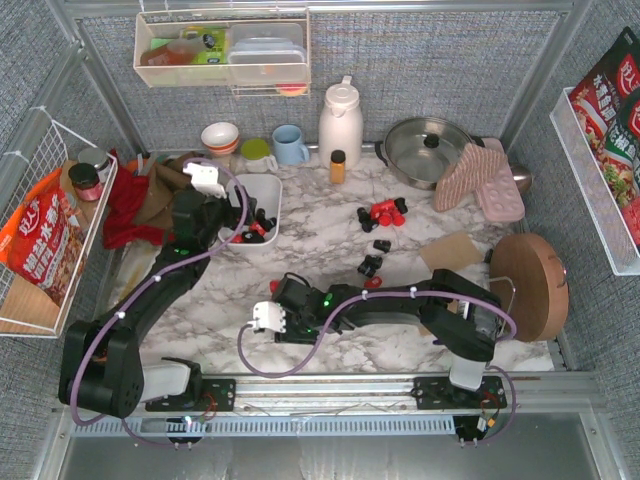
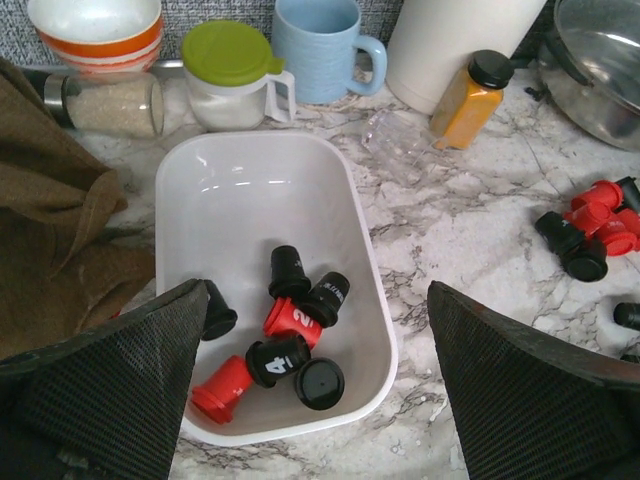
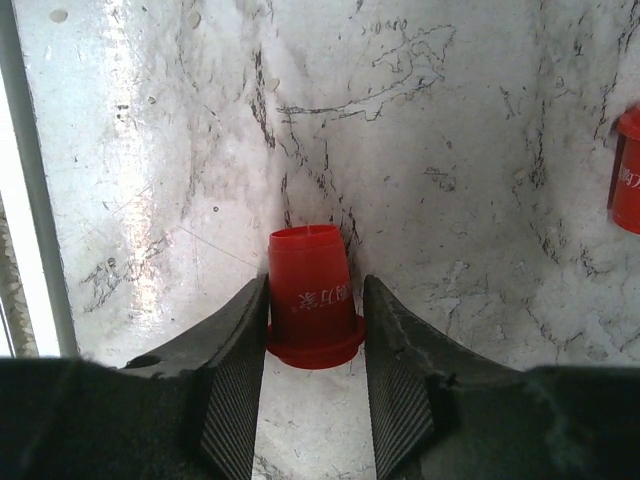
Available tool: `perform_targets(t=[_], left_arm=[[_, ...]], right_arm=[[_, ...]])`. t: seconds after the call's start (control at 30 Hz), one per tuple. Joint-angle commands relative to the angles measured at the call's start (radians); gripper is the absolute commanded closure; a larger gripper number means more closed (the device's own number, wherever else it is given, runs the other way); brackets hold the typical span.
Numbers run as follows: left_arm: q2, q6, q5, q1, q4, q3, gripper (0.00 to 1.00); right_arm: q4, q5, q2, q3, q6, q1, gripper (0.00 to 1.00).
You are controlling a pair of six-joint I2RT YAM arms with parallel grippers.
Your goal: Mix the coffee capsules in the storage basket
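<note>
- The left end effector (image 2: 315,335) hangs over the storage basket (image 2: 250,190), fingers wide apart. They hide part of its left side and part of one black pod.
- About seven coffee capsules (image 2: 296,322) lie at the basket's near end.
- The right end effector (image 3: 315,325) is clamped on a red capsule (image 3: 308,285), which lies on its side on the marble surface (image 3: 450,150).
- A second red pod (image 3: 628,170) is cut off at the right edge of the right wrist view.

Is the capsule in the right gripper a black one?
No, the right gripper clamps a glossy red capsule between its fingers.
</note>
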Motion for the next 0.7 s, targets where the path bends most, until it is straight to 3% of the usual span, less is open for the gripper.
perform_targets(t=[0.0, 0.27, 0.57, 0.67], left_arm=[[-0.007, -0.023, -0.012, -0.001, -0.024, 0.007, 0.01], [-0.028, -0.08, -0.029, 0.003, 0.015, -0.031, 0.01], [0.013, -0.057, 0.322, -0.015, 0.086, -0.029, 0.01], [0.044, -0.026, 0.37, -0.058, 0.057, -0.007, 0.01]], right_arm=[[-0.012, -0.006, -0.005, -0.012, -0.025, -0.004, 0.64], [0.066, 0.009, -0.088, -0.078, -0.016, -0.021, 0.68], [0.319, 0.136, -0.327, -0.305, 0.021, -0.086, 0.75], [0.453, 0.228, -0.434, -0.408, 0.028, -0.106, 0.76]])
